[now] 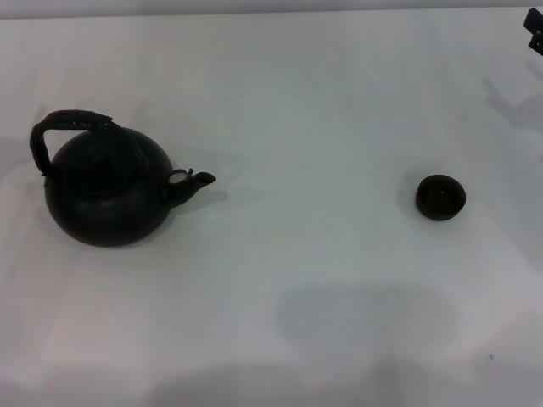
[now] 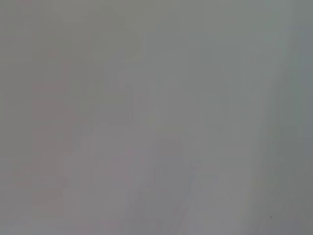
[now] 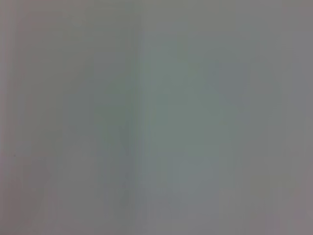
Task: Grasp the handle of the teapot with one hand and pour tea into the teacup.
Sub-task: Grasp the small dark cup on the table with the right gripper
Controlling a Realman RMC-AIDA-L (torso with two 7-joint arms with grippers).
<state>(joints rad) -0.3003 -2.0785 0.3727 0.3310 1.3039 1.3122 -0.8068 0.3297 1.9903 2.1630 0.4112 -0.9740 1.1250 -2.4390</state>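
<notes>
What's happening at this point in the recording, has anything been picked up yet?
Nothing is being handled yet. The teapot stands on the white table at the robot's left, its handle free and its spout turned toward the teacup, which sits well apart at the right. Only a bit of the right gripper shows at the far right edge, away from both. The left gripper is not in view. The wrist views show nothing recognisable.

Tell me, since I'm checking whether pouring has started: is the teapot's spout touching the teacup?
Apart. The head view shows bare table between the teapot spout and the teacup.
</notes>
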